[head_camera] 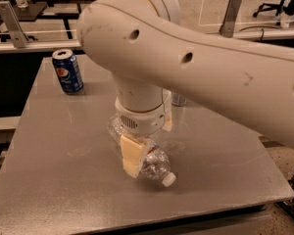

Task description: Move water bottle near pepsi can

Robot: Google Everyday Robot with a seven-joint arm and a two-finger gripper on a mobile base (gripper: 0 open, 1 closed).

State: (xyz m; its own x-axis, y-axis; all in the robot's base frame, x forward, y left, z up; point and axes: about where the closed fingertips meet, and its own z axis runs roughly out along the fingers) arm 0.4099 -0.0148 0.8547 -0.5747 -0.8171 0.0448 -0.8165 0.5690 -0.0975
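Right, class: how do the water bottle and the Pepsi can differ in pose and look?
The water bottle lies on its side; the pepsi can stands upright. The water bottle is clear plastic; the pepsi can is blue. The gripper is down over the water bottle, while the pepsi can stands apart at the far left. Both rest on the grey table.
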